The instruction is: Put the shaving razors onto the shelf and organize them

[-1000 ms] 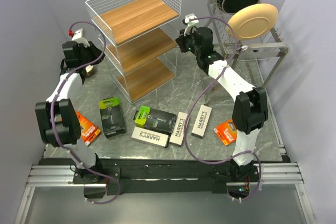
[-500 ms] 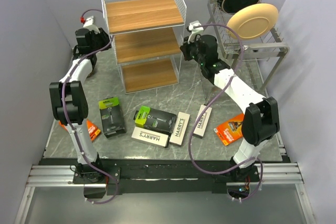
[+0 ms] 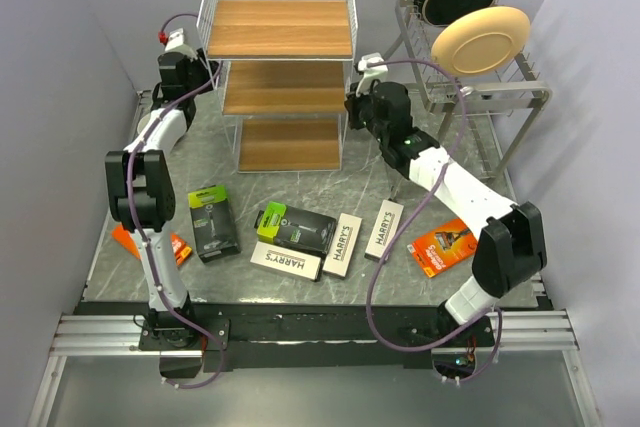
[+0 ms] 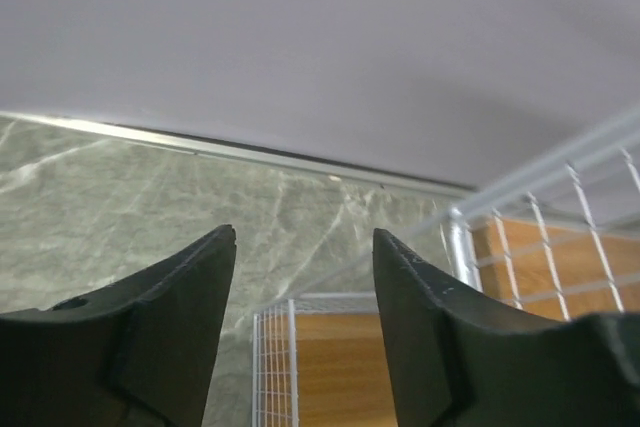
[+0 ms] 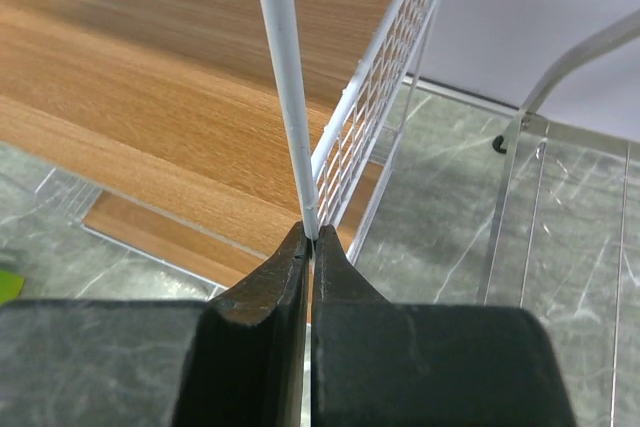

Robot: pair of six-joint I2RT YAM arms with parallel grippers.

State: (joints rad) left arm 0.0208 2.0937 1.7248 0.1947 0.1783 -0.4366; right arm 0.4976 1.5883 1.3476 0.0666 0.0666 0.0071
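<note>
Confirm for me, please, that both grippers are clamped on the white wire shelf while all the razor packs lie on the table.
Not quite: only the right gripper is clamped on the shelf, pinching a white upright wire. The left gripper stands open beside the shelf with nothing between its jaws, as the left wrist view shows. The razor packs do all lie on the table.
</note>
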